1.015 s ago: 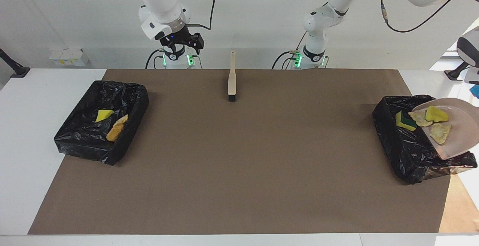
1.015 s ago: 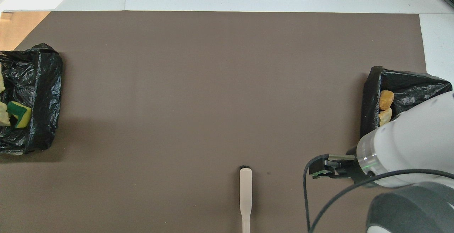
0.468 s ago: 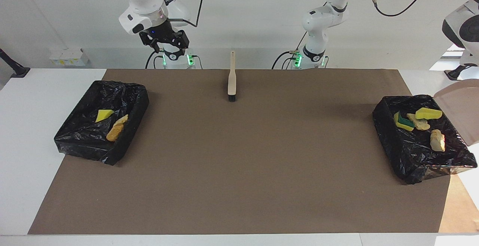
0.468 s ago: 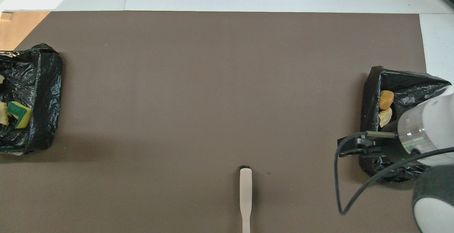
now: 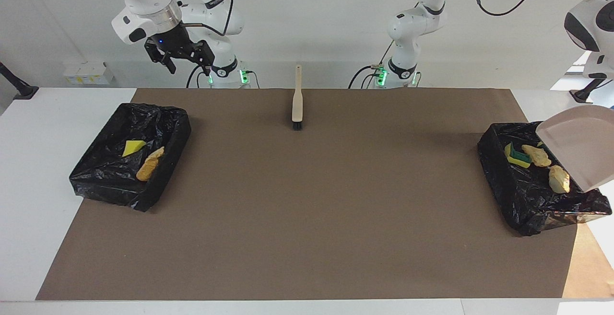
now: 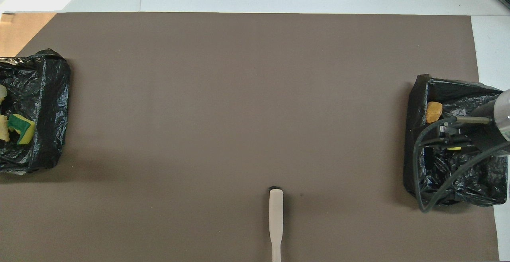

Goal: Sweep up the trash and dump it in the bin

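Trash, left arm's end: a green-backed yellow sponge piece and two tan, bread-like chunks lie in the black-lined bin at the left arm's end of the counter; the chunk lying farther from the robots rests just beside the lower lip of the dustpan.
Trash, right arm's end: a yellow sponge wedge and an orange-tan chunk lie in the second black-lined bin, touching or nearly so.
Dustpan: beige, smooth, shovel-shaped dustpan, tilted steeply over the first bin, with its mouth low.
Left hand: outside both views; clenched. The pictures do not show what it grips. The dustpan runs off the edge toward that arm.
Right hand: black, released with fingers spread, grasping nothing; raised high over the second bin. In the overhead view it covers part of that bin's contents.
Brush: beige brush with a slim, flat handle and short black bristles, flat on the counter midway between the bins, close to the robots' edge, handle pointing toward the robots.
Materials: bin liners are crinkled glossy black plastic; the counter carries a matte brown sheet; sponge pieces are porous with cut edges; the chunks are rough and irregular.
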`<state>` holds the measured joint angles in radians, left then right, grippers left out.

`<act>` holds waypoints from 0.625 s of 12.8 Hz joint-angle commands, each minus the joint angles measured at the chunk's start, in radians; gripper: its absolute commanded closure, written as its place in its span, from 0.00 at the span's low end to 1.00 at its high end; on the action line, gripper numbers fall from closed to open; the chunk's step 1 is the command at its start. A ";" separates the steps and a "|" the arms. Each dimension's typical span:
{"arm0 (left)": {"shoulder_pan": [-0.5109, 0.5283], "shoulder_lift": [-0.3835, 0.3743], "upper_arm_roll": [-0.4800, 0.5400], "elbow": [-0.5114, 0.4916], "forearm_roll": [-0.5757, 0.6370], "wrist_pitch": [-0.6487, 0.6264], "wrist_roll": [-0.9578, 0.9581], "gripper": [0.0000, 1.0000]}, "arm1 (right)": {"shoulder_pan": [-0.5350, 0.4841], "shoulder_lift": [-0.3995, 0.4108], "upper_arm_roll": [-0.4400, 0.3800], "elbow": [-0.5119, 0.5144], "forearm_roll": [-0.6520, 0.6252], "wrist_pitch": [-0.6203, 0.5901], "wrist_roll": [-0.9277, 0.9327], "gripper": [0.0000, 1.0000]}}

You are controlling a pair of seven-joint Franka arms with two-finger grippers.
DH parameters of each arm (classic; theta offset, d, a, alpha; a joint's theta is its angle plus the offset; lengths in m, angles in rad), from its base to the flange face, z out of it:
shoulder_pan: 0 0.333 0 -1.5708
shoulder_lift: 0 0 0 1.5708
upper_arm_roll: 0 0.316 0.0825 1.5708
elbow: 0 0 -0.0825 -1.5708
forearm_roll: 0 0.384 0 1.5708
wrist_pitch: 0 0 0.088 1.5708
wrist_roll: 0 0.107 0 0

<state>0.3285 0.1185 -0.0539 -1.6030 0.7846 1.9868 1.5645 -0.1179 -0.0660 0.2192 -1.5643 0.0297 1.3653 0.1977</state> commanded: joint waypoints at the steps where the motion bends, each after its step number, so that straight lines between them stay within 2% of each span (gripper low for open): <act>1: -0.049 -0.023 0.009 -0.025 -0.186 -0.067 -0.011 1.00 | 0.131 0.092 -0.116 0.134 -0.053 -0.049 -0.072 0.00; 3: -0.112 -0.026 0.009 -0.026 -0.289 -0.158 -0.094 1.00 | 0.136 0.113 -0.123 0.171 -0.063 -0.058 -0.080 0.00; 6: -0.176 -0.033 0.008 -0.029 -0.430 -0.226 -0.213 1.00 | 0.132 0.127 -0.123 0.202 -0.060 -0.058 -0.081 0.00; 8: -0.236 -0.033 0.008 -0.041 -0.459 -0.252 -0.291 1.00 | 0.121 0.117 -0.123 0.198 -0.039 -0.046 -0.084 0.00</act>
<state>0.1433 0.1167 -0.0615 -1.6076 0.3622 1.7581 1.3427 0.0112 0.0427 0.0996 -1.3975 -0.0151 1.3380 0.1491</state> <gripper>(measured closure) 0.670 0.000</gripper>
